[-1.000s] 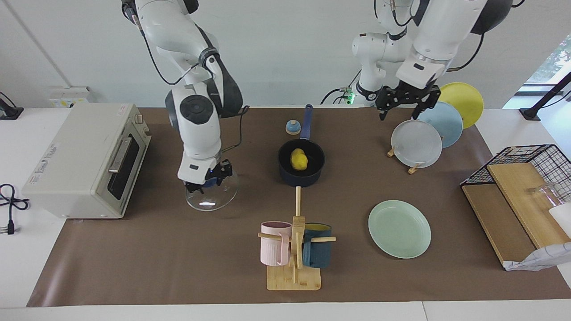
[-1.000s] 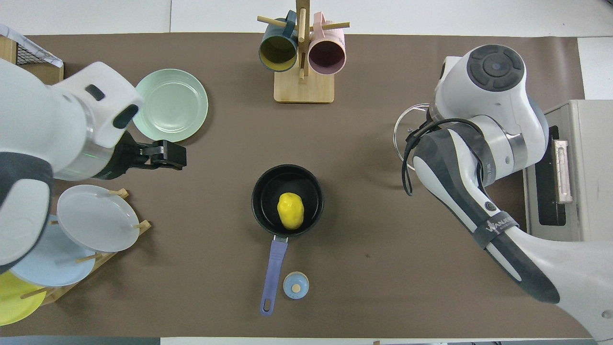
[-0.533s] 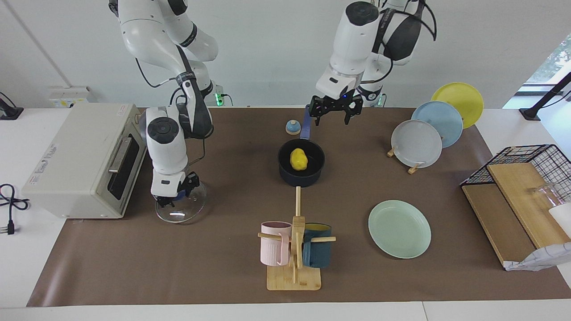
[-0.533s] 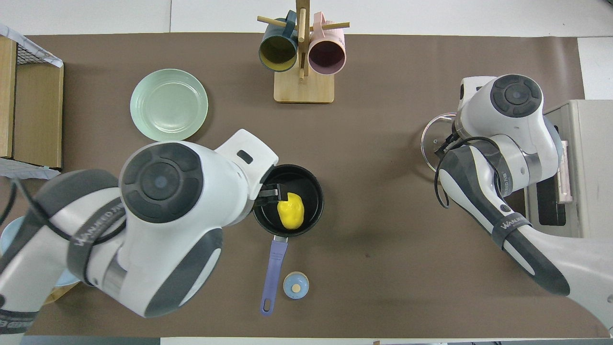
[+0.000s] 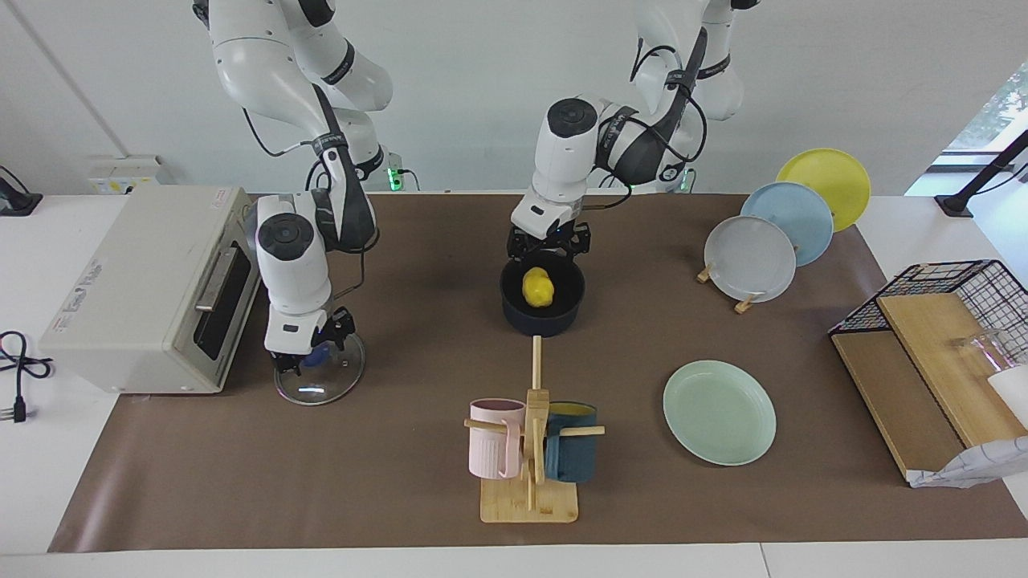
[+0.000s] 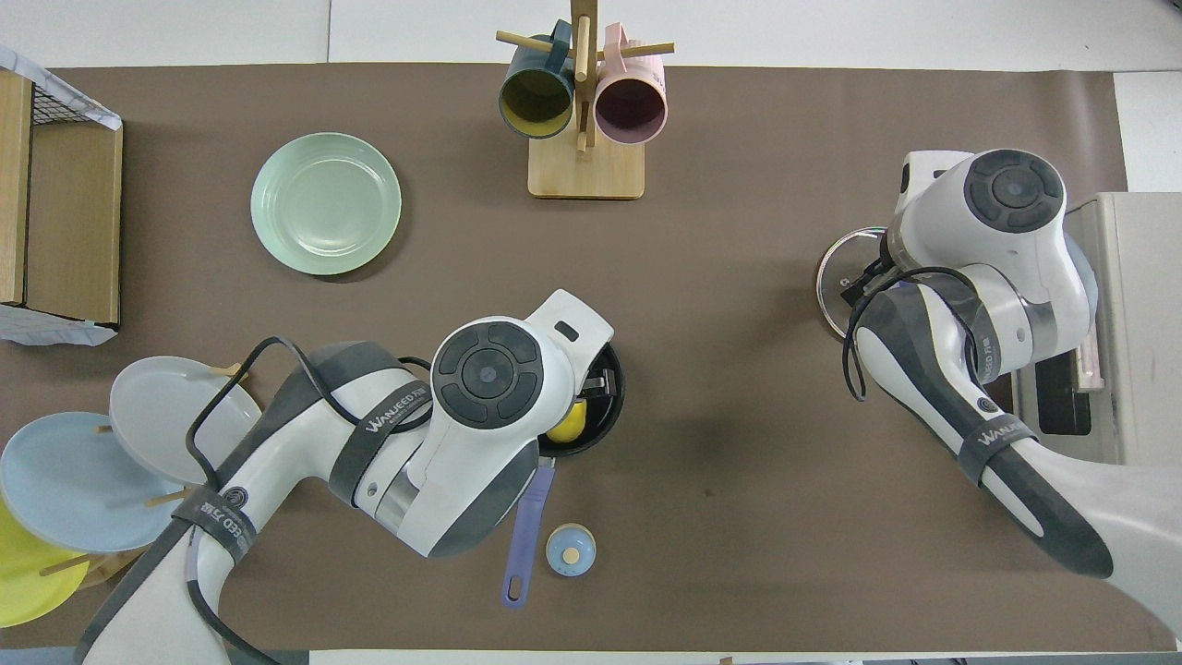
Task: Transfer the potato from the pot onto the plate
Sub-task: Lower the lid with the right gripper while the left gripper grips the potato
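Your left gripper (image 5: 548, 248) is hanging over the pot (image 5: 542, 308), at the rim nearer the robots, jaws spread as far as you can make out, not touching the potato (image 5: 537, 287) sitting in the pot. Your right gripper (image 5: 309, 359) is resting on a glass lid (image 5: 320, 381) in front of the toaster oven (image 5: 148, 289); its jaws are hard to read. The plate (image 5: 719, 412) is lying bare on the table (image 5: 401, 482), well apart from the pot, toward the left arm's end.
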Controlling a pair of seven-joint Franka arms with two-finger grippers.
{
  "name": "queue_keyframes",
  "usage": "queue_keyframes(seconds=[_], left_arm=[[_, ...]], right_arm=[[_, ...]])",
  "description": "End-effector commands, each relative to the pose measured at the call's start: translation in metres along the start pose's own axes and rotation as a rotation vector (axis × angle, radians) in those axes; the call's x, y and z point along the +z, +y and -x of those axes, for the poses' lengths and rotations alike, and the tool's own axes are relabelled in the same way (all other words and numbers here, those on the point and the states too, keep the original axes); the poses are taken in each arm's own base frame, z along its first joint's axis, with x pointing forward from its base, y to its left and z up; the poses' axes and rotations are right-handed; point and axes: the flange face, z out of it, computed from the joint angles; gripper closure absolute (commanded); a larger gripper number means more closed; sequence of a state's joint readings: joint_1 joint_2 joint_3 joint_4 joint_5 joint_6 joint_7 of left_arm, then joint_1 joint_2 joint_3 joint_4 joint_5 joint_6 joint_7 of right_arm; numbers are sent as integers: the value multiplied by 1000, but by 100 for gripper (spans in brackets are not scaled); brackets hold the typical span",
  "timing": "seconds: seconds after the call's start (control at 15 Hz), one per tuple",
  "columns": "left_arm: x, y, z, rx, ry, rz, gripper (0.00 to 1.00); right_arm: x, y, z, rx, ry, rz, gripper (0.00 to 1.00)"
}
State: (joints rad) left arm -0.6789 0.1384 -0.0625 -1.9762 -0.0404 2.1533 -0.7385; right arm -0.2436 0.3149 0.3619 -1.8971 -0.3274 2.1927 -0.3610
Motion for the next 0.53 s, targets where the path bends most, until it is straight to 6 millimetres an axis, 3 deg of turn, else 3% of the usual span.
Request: queue_keyframes(seconds=[0.0,0.27,0.47], left_arm=[[11,1,1,-13,10,18,0],[27,2,0,7,-2,6,0],[46,3,-3,7,-8,-1,0]], right_arm=[[-80,-1,6,128,-7,-65,0],[-181,4,24,351,-101,-120,0],[-226,-19,22,452,-107,-121,0]])
